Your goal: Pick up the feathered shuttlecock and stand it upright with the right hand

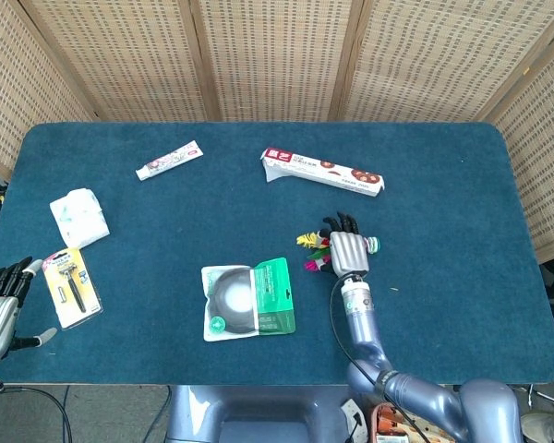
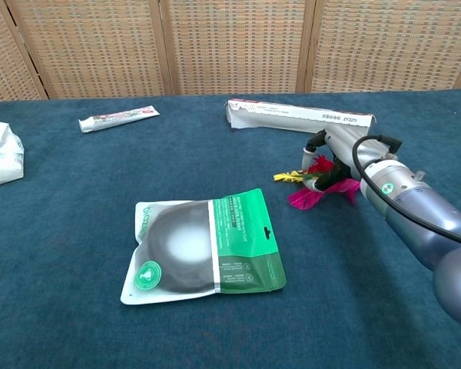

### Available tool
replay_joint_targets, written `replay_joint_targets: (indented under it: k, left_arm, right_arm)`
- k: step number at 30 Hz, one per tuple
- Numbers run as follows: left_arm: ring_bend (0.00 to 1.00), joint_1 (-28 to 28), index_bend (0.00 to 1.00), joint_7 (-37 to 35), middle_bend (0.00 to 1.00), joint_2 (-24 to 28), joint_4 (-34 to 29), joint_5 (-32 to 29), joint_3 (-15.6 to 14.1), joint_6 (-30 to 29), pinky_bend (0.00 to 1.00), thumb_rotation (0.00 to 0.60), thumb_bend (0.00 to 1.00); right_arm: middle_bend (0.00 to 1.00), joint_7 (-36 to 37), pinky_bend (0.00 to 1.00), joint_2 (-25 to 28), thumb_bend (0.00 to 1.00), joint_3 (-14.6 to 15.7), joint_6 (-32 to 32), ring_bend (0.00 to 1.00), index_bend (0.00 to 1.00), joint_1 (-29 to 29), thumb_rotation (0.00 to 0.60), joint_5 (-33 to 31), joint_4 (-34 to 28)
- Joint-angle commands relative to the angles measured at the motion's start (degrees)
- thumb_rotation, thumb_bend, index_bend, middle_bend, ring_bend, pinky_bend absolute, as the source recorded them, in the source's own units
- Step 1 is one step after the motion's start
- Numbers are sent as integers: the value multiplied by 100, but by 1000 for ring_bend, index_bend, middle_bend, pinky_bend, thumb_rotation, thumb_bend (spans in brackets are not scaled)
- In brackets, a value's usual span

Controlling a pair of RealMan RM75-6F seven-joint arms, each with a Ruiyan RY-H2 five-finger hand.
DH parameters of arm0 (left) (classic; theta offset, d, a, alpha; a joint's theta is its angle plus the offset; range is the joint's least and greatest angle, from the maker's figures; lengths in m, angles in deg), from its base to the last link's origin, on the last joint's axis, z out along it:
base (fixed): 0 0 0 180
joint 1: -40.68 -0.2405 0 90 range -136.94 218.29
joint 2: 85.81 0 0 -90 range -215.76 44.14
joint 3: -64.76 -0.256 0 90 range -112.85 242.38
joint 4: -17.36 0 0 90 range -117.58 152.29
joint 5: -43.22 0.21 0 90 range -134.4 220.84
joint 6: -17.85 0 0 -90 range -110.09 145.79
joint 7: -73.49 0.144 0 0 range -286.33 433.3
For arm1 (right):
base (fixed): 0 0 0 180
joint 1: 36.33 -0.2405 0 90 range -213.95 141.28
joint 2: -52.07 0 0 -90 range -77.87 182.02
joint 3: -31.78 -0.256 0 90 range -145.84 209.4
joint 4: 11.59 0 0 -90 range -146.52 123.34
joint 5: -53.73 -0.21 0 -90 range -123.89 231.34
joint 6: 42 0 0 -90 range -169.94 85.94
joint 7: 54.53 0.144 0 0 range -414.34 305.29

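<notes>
The feathered shuttlecock (image 1: 308,253) (image 2: 310,195) lies on its side on the blue table, right of centre, with yellow, red and magenta feathers pointing left. My right hand (image 1: 348,249) (image 2: 344,156) lies over it, fingers curled down around its middle and hiding the body. A green-ringed base end (image 1: 373,245) peeks out on the hand's right. My left hand (image 1: 0,306) hangs off the table's near left corner, fingers apart and holding nothing; it shows in the head view only.
A green and white pouch (image 1: 249,298) (image 2: 203,246) lies just left of the shuttlecock. A long snack box (image 1: 323,171) (image 2: 300,115) sits behind it. Further left are a toothpaste tube (image 1: 169,160) (image 2: 117,118), a tissue pack (image 1: 78,217) and a razor pack (image 1: 72,286).
</notes>
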Motion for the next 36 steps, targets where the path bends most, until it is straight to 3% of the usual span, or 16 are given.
replay_joint_targets:
  k: [1,36]
  left_arm:
    - [0,1,0,-1,0,0,1,-4,1,2,0,600,0]
    - [0,-17,0,-3,0,24,-64,105,-42,-56,0,600,0]
  right_arm:
    - [185,-9,15,16,398,6,-1,0,511,14,600,-7,-8]
    - [223,-300,32,366,450,24,-194,18,545,202,600,-152,-661]
